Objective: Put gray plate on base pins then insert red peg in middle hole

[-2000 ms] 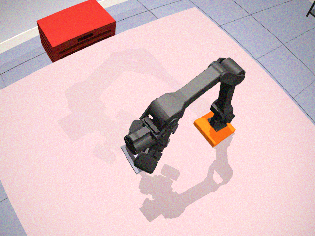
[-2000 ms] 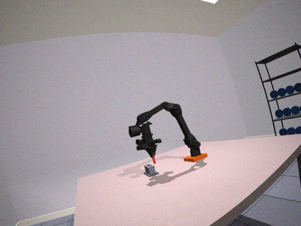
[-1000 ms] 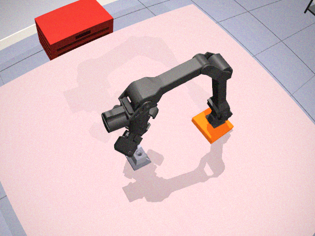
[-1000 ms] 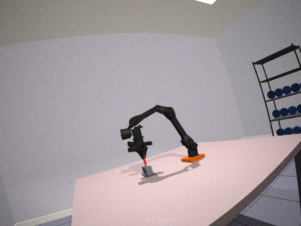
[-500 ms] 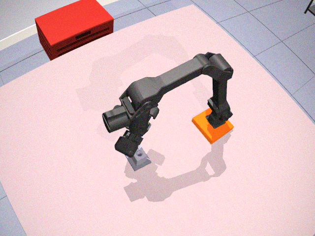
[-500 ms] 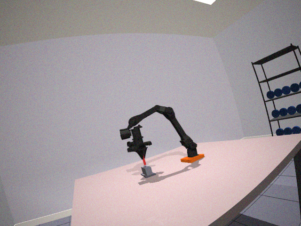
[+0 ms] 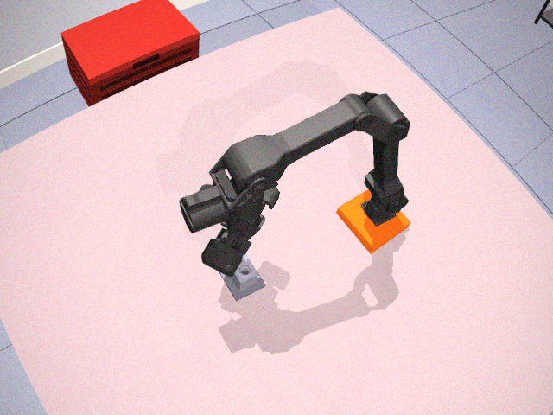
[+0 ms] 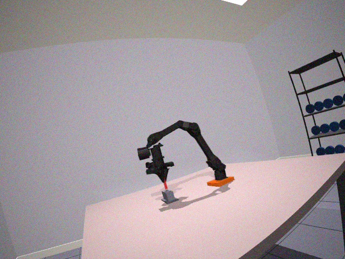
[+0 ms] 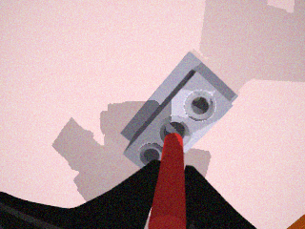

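The gray plate [image 9: 181, 98] shows three round holes and appears to lie flat on the gray base [image 9: 169, 88] [image 7: 238, 296], though the pins are not visible. In the exterior view the two make one gray block [image 8: 167, 196]. My gripper [image 8: 164, 180] [image 9: 172, 170] is shut on the red peg [image 8: 165, 185] [image 9: 172, 196], above the block. The peg points down, leaning a little in the exterior view. Its tip is at the near edge of the middle hole in the wrist view, at or just above the plate's top. Contact cannot be told. In the top view the arm hides the peg and fingertips.
The arm's orange mount [image 7: 372, 236] [image 8: 220, 182] stands on the pink table [image 7: 134, 312] [image 8: 194, 223], to the right of the block. A red cabinet [image 7: 134, 40] stands beyond the table edge. A dark rack with blue balls is at the right in the exterior view.
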